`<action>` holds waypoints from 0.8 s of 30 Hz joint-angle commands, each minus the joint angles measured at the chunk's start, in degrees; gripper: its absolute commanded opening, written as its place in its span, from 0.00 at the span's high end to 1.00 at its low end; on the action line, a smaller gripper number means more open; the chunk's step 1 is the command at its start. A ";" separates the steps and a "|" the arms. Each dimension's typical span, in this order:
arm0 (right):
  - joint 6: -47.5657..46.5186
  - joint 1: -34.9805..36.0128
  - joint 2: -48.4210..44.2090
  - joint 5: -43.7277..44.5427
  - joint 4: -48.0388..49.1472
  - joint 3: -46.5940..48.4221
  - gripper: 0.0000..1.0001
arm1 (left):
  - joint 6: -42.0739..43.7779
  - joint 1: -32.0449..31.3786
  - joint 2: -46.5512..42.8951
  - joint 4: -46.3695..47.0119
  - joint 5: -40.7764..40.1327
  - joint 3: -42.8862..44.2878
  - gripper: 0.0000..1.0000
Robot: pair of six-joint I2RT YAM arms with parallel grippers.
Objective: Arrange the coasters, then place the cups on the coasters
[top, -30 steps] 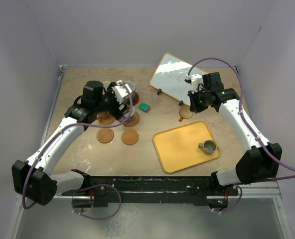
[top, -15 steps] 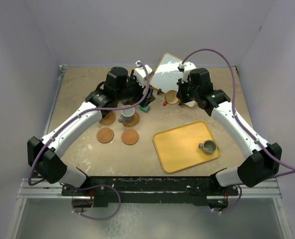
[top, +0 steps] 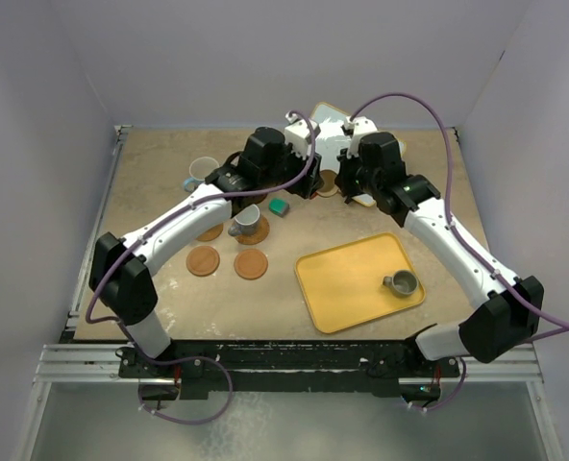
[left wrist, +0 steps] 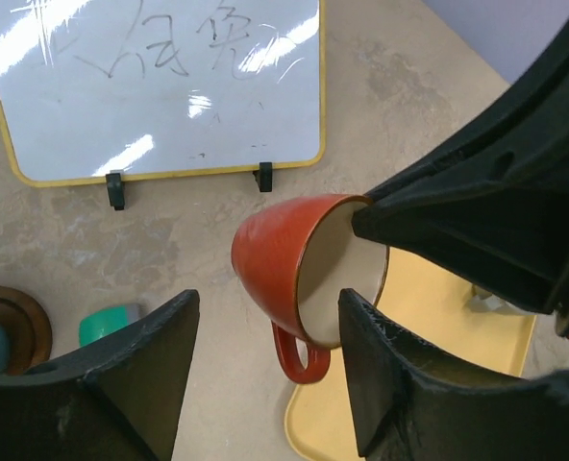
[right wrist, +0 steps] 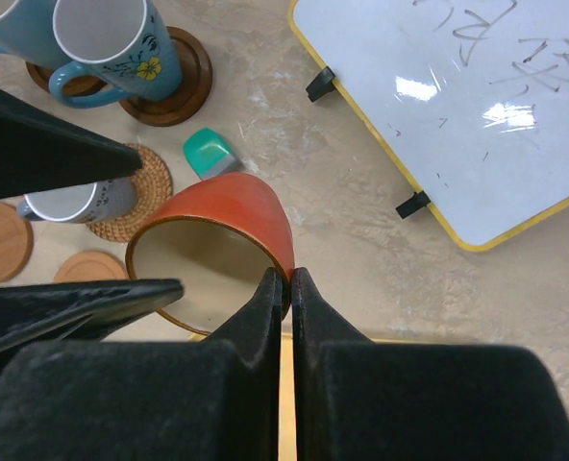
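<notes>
An orange-red cup [right wrist: 222,226] hangs tilted above the table, and my right gripper [right wrist: 290,279] is shut on its rim. My left gripper [left wrist: 265,307] is open around the same cup [left wrist: 284,254], one finger outside its wall and the other across its mouth. From above, both grippers meet at the centre rear around the cup [top: 328,185]. A grey cup [top: 246,221] stands on a woven coaster [right wrist: 131,206]. Two blue cups [right wrist: 116,43] sit on dark brown coasters [right wrist: 184,82]. Three light orange coasters [top: 204,260] [top: 251,264] lie bare. Another grey cup [top: 401,282] is in the tray.
The yellow tray [top: 347,279] lies at the front right. A whiteboard [right wrist: 457,96] on small black feet stands at the back behind the grippers. A small teal block [top: 280,206] lies between the coasters and the whiteboard.
My left arm has swung right from the coasters to the centre rear and its jaws have narrowed. My right arm has carried the orange-red cup up and leftward to meet it.
</notes>
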 commanded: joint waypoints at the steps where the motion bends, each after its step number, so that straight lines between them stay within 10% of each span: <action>1: 1.22 0.70 -2.71 1.10 4.09 1.11 1.00 | -3.36 -0.71 2.34 1.60 -2.97 4.20 0.46; 13: 0.88 0.93 -4.46 -12.35 6.68 -1.35 1.00 | -2.42 -0.84 4.75 0.48 -2.25 5.29 0.95; 24: -6.61 0.40 -3.84 -23.38 -0.79 -0.03 0.85 | 5.12 -0.70 -1.34 -0.47 -6.03 0.12 0.97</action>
